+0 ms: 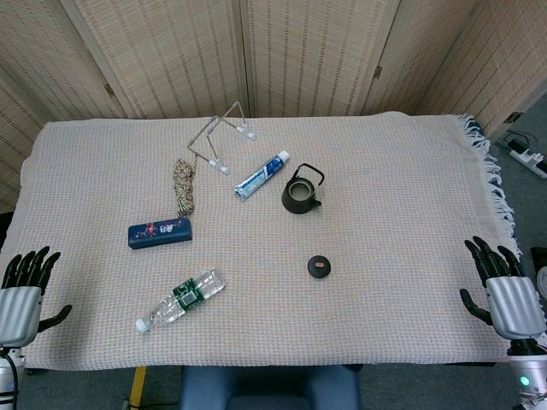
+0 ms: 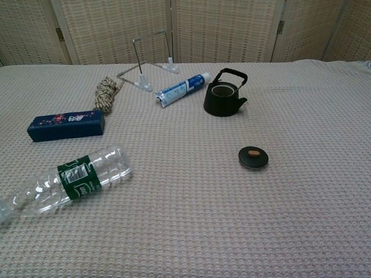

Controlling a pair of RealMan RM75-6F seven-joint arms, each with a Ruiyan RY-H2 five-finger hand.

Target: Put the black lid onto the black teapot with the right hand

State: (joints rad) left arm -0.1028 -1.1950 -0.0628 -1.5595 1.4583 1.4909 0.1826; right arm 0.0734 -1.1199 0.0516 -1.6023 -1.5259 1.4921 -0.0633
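The black teapot (image 1: 302, 193) (image 2: 224, 94) stands upright near the table's middle, its top uncovered and its handle raised. The black lid (image 1: 320, 266) (image 2: 254, 157), with a small brown knob, lies flat on the cloth in front of the teapot, a little to its right. My right hand (image 1: 504, 286) hovers over the table's near right edge, fingers spread, holding nothing, far from the lid. At the near left edge is my left hand (image 1: 24, 286), fingers apart and empty too. Neither hand shows in the chest view.
A toothpaste tube (image 1: 261, 175) lies left of the teapot. Behind it stands a wire stand (image 1: 218, 137). A coiled rope (image 1: 183, 186), a dark blue case (image 1: 160, 232) and a plastic bottle (image 1: 181, 299) lie on the left half of the cloth-covered table (image 1: 402, 188).
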